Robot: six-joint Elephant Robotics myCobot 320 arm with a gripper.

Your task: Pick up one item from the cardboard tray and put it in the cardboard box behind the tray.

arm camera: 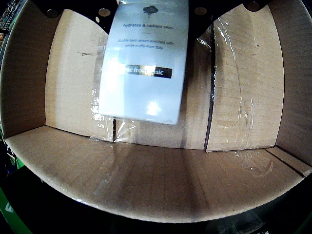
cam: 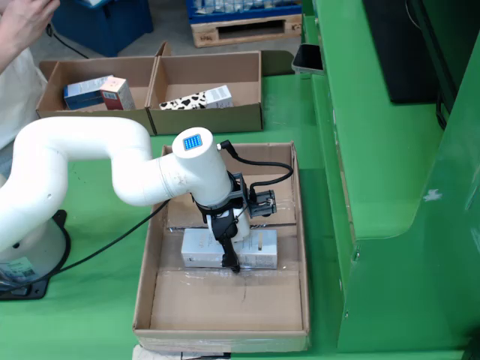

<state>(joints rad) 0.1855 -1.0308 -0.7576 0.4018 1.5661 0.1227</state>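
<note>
step: pickup stage; white robot arm (cam: 112, 161) bent low over the shallow brown cardboard tray (cam: 296, 225)
item: flat white printed carton (cam: 259, 250) lying in mid-tray, under the pincer (cam: 231, 264)
pincer: on the carton; clamped or apart, cannot tell
next: lift clear, carry to the brown cardboard box (cam: 247, 112) behind the tray

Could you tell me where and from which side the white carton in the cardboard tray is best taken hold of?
The white carton lies flat and long across the cardboard tray, broad face up. It is probably best taken from straight above, across its narrow width near the middle, where the pincer already sits. The tray walls stand clear of it, so nothing blocks a vertical approach.
</note>
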